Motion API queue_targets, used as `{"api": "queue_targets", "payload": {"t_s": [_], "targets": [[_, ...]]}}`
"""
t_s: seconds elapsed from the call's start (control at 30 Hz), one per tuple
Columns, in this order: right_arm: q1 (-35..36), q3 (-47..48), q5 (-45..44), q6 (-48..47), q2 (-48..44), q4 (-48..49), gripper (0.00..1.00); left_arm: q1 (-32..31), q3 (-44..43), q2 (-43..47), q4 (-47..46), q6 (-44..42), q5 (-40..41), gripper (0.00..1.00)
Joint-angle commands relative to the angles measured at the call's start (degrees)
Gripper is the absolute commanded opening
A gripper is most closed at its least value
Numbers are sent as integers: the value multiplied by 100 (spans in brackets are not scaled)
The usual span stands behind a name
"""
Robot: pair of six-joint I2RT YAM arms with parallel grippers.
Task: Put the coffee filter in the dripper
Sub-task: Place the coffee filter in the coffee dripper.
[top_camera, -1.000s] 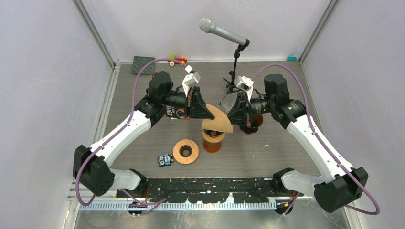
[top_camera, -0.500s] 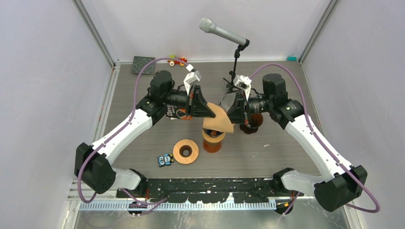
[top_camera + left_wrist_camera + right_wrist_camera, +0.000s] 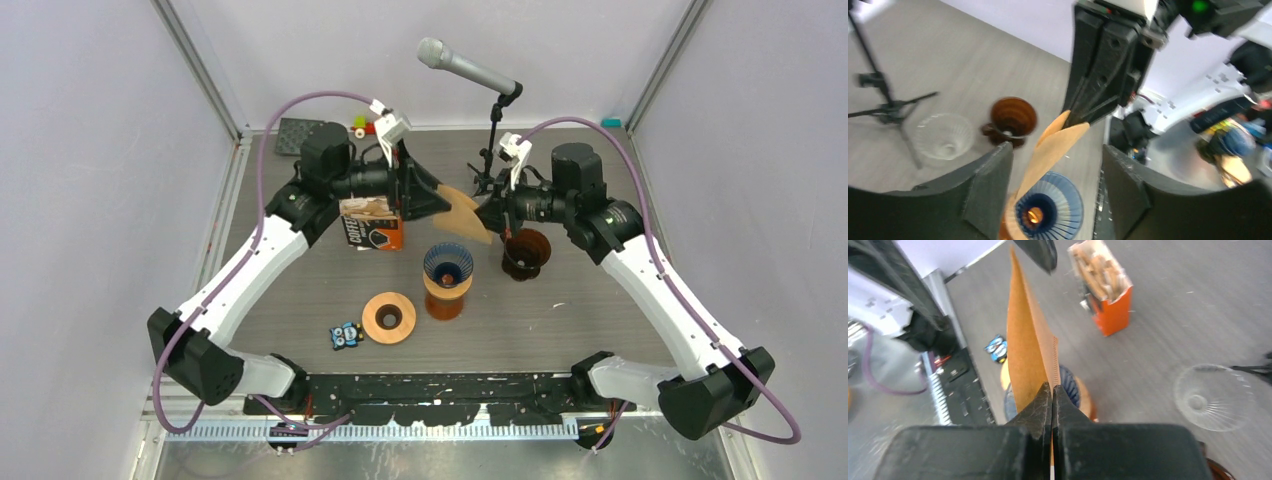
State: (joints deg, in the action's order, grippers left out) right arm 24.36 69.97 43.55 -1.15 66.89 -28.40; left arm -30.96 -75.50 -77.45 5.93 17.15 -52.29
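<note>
Top external shows your right gripper (image 3: 492,213) clamped shut on the coffee filter (image 3: 462,212), holding it in the air just behind the blue dripper (image 3: 448,263). Your left gripper (image 3: 437,200) stands open, fingers either side of the paper and clear of it. So the filter is lifted but not yet seated, and it looks folded flat. Mind the brown dripper (image 3: 526,252) beside your target, the microphone stand (image 3: 492,140) behind, and the filter box (image 3: 370,225) left on the tabletop (image 3: 550,330).

Table (image 3: 590,300) inventory, as we count it:
- microphone (image 3: 445,58) on a black stand, at the back
- orange box (image 3: 370,225), top open
- wooden ring (image 3: 389,318), near the front
- small blue toy (image 3: 346,336), just beside the ring
- dark mat (image 3: 295,133), far left corner
</note>
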Motion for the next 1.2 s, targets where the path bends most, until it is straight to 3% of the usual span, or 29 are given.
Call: {"api": "queue_targets", "payload": {"t_s": [0.0,0.1,0.27,0.6,0.83,1.17], "targets": [[503,486,-2192,102,74,78,0,23,-772,-66,1057,-135,1691,72],[845,751,-3516,108,335,13,0,-1,-1078,-238,1344,151,2125,82],[1215,1130,-4719,386,780,-47,0,-145,-1512,-495,1672,527,2791,84],[1438,1444,-5276,997,1107,-22,0,-147,-1486,-559,1846,1336,3393,84],[1500,1510,-5410,1068,1268,17,0,-147,-1561,-891,1481,1957,2959,84],[1503,1440,-5342,1087,1333,139,0,-147,-1568,-1112,1365,2186,2928,81]]}}
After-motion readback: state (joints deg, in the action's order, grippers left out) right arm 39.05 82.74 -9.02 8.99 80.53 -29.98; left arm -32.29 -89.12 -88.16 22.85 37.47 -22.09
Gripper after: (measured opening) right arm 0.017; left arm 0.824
